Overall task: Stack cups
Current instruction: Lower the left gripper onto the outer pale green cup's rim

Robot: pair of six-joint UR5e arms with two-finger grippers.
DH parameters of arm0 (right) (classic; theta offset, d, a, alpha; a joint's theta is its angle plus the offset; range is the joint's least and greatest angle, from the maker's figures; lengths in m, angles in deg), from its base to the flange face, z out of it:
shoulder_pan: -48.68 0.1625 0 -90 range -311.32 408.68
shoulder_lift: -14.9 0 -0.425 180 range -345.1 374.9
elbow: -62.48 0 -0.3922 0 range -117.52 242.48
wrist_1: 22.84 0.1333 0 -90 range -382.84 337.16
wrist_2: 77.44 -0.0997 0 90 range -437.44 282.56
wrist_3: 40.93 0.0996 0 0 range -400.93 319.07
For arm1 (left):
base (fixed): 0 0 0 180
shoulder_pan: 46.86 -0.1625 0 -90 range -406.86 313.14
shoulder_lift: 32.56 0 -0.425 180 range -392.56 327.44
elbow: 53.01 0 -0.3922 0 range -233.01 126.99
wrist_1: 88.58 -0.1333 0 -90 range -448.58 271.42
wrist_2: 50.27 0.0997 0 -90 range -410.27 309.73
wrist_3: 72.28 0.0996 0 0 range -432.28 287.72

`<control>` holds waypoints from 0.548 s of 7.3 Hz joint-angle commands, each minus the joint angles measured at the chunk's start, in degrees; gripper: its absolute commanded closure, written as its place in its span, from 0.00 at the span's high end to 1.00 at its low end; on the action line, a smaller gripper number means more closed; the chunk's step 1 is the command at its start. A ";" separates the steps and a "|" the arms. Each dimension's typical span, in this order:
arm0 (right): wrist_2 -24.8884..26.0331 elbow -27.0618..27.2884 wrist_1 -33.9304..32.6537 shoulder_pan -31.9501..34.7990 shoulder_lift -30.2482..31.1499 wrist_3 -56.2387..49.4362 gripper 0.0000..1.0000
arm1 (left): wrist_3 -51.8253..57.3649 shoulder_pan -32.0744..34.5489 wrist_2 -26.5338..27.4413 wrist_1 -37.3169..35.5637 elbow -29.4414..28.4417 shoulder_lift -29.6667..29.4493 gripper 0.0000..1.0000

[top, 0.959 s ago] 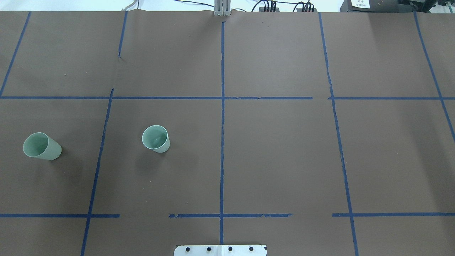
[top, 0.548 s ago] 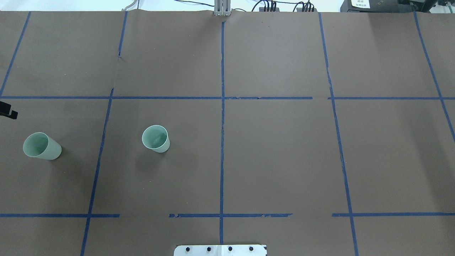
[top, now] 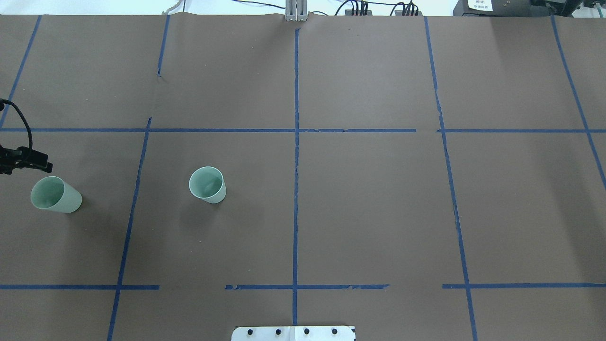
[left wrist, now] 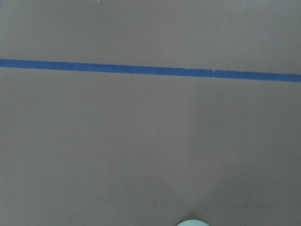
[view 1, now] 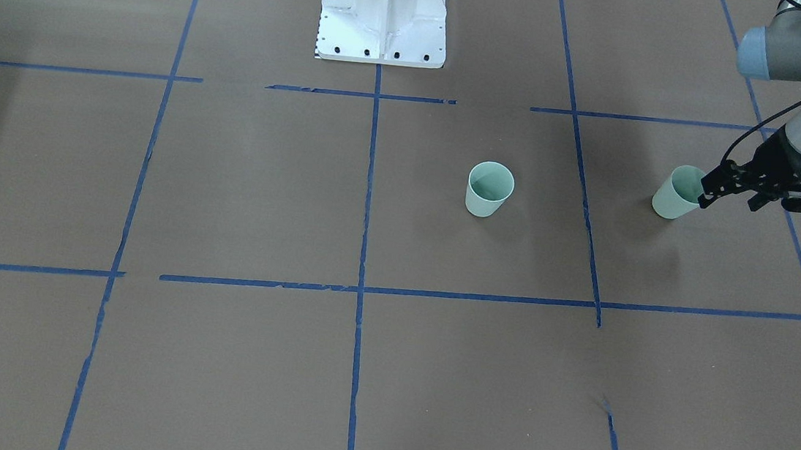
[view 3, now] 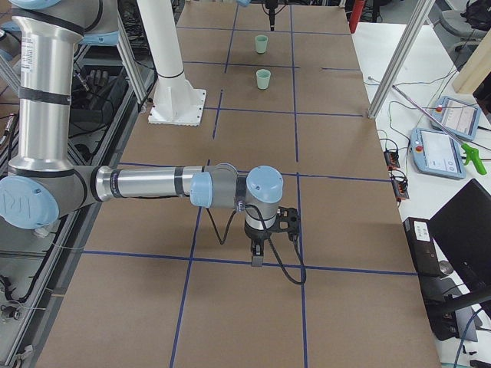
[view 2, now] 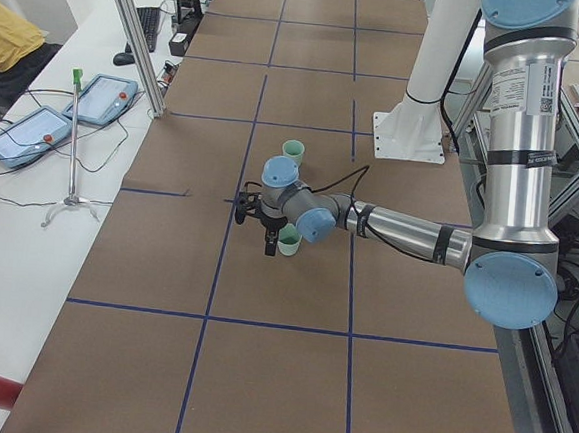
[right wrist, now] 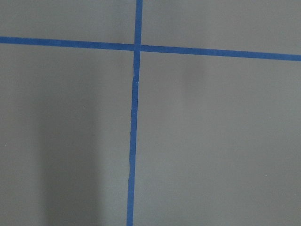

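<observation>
Bright even light, soft shadows beside 2 cups, sharp.

From the middle cup out to the outer cup on my left runs flat table, crossed only by a tape line. My left gripper, fingers spread, crowds that outer cup's far side. The white base stands well behind the middle cup.

Overhead cam sits behind the robot base, looks forward and down on the table; front cam faces it from across, steep, base at top; both cover inner cup and outer cup; side cams look along the table from either end; wrist cams look straight down, close to the surface.
</observation>
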 commanded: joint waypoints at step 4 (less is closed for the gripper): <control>0.00 0.00 0.00 0.01 0.00 0.00 1.00 | 0.56 -2.38 0.03 1.84 -0.24 2.44 0.99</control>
